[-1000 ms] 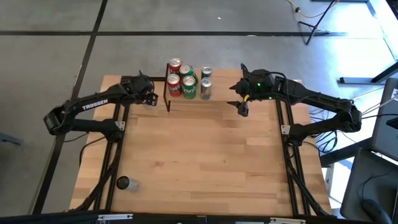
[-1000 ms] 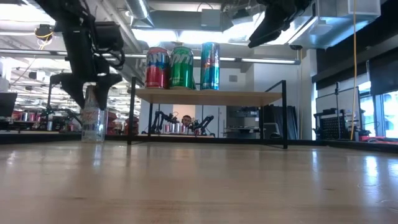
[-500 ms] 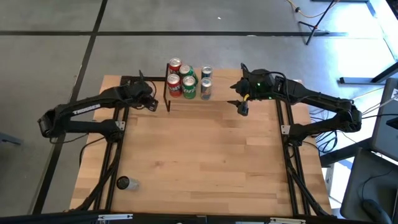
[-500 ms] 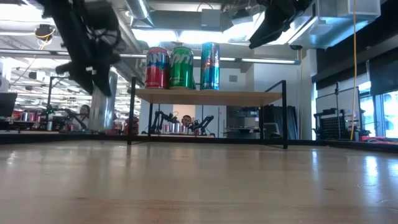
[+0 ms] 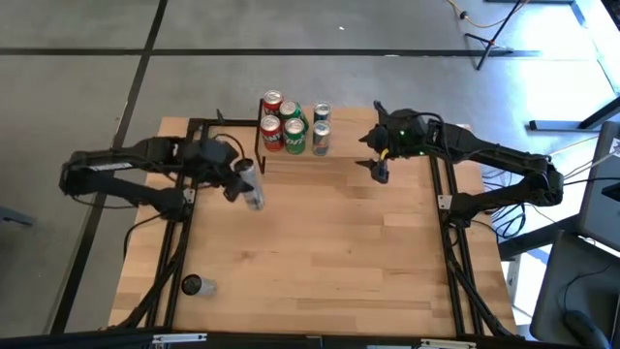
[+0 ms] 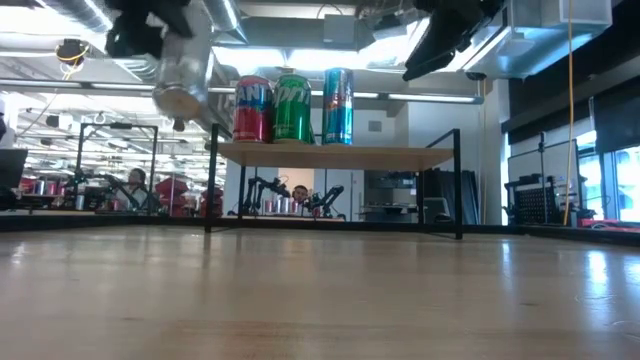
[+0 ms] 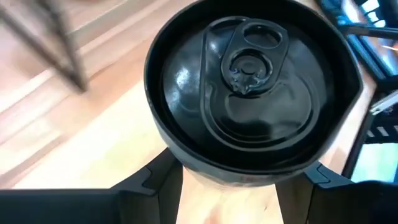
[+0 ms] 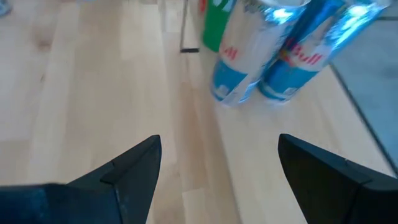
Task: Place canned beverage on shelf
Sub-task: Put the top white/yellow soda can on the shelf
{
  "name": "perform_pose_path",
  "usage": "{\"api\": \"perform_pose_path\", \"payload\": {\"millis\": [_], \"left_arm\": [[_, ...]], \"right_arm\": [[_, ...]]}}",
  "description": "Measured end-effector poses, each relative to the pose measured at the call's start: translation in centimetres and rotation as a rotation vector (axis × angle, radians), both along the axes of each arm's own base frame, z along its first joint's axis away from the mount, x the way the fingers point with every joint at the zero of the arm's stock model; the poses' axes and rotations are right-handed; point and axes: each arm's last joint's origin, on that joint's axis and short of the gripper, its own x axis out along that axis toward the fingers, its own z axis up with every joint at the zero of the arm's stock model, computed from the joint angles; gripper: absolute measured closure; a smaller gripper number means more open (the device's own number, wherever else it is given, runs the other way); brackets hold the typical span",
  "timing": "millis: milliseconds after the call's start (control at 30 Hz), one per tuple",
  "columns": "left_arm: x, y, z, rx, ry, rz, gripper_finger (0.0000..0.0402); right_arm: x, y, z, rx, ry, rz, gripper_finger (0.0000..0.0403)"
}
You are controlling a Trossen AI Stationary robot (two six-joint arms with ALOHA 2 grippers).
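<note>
My left gripper is shut on a silver can with a black top, held in the air just left of the shelf; the can also shows in the low view. The shelf has a light wooden top on black legs and stands at the table's far side. On its left part stand red, green and blue-silver cans. My right gripper is open and empty above the shelf's right part, to the right of the blue-silver cans. My left gripper pinches the can's side wall just below its black top rim, one finger on each side. The can is lifted clear of the table and tilted, its bottom pointing down and toward the near right.
Another small can is near the table's front left corner. The shelf's right part carries nothing. The table's middle and right are bare wood. The room behind shows other benches and arms.
My left gripper has gone from beside the shelf's left end toward the table's near edge and a little right, and up. The silver can, which stood on the table a second ago, is now lifted clear and tipped. My right gripper has kept still.
</note>
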Motion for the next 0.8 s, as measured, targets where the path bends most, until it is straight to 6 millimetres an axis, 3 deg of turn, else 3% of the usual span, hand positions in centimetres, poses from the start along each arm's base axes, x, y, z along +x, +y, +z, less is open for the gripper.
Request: {"api": "perform_pose_path", "payload": {"millis": [133,300,600,800], "left_arm": [[2.7,-2.2,-0.3,0.064,-0.048,-0.055,0.0232],[6.9,-4.0,-2.3,0.217,-0.034,-0.103,0.0232],[14.1,-5.4,-7.7,0.374,-0.022,-0.123,0.0233],[16.9,-6.7,-11.7,0.335,-0.012,-0.079,0.0231]], "right_arm": [[0.2,0.7,-0.1,0.063,-0.006,0.023,0.0095],[0.7,3.0,-0.1,0.107,-0.01,0.079,0.0095],[2.1,6.1,-0.8,0.123,0.011,0.024,0.0095],[2.8,7.9,-1.5,0.13,0.033,-0.025,0.0095]]}}
